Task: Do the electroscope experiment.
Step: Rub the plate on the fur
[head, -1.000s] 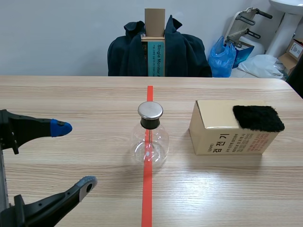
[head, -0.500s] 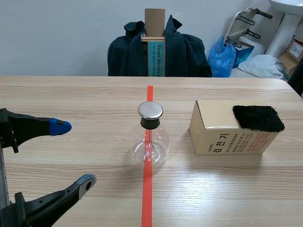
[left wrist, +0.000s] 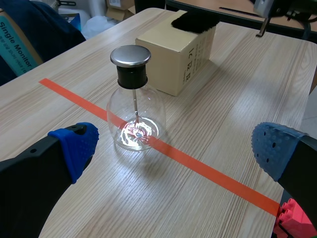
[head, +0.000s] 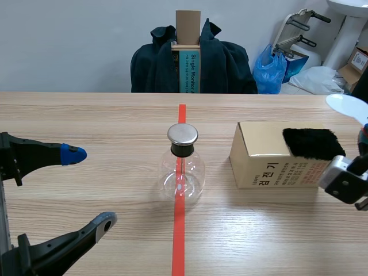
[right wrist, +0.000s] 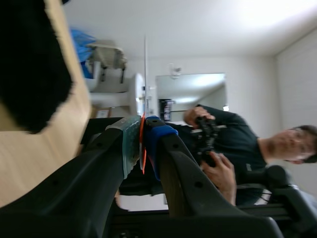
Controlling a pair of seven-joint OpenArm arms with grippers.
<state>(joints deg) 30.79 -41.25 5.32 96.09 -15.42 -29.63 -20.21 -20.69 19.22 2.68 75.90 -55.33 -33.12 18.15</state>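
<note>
Two grippers checked | left gripper (left wrist: 176, 148): fingers spread wide, nothing held; glass electroscope flask (left wrist: 134, 121) ahead of it, standing on tape line (left wrist: 208, 171) | right gripper (right wrist: 142, 136): pads clamped on thin white plate (head: 347, 106), near cardboard box (head: 261, 155) topped by black fur pad (head: 313, 143).

- A pale wall (head: 69, 40) is running behind the wooden surface (head: 86, 115) — plain and evenly lit.
- A dark jacket (head: 227, 63) is hanging at the far edge, wrapping around an upright cardboard box (head: 188, 26).
- A blue bag (head: 269, 72), a white bag (head: 322, 79) and a white pedestal (head: 344, 37) are crowding the right corner — all on the floor.
</note>
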